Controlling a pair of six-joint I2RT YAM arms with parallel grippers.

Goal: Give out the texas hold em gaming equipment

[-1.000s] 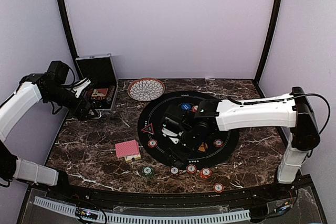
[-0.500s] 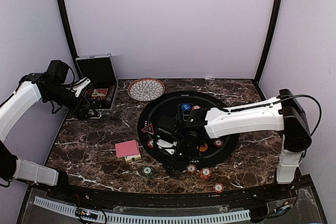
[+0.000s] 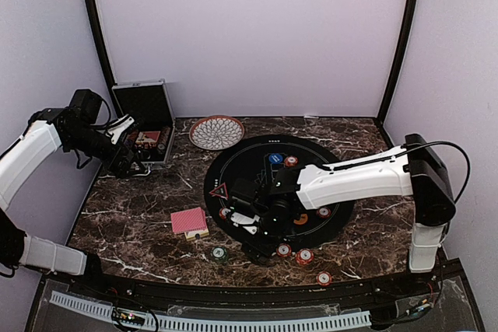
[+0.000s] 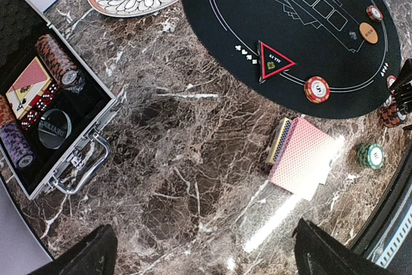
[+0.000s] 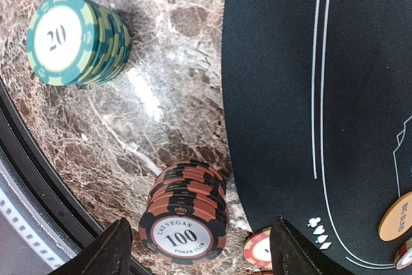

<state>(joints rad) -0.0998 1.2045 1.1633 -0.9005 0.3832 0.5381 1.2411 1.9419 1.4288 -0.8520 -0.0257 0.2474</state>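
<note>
Chip-dealing is the step in hand. The right jaws hang over a brown-red chip stack that stands on the worktop, just off the near rim of the black mat. They are spread, one finger on each side of the stack, and neither clearly touches it.

The next move looks like a squeeze on that stack. It would need to be square and low enough to take the whole pile rather than shear off the top, followed by a lift toward a seat.

A green stack stands nearby, apart, and the cards lie beside the mat. The left jaws are spread wide and hold nothing, over bare worktop near the open case.

From above, the right arm covers the brown-red stack. The wrist view crops the fingertips, so how deep they reach cannot be told. An orange button is cut off at the frame edge.
</note>
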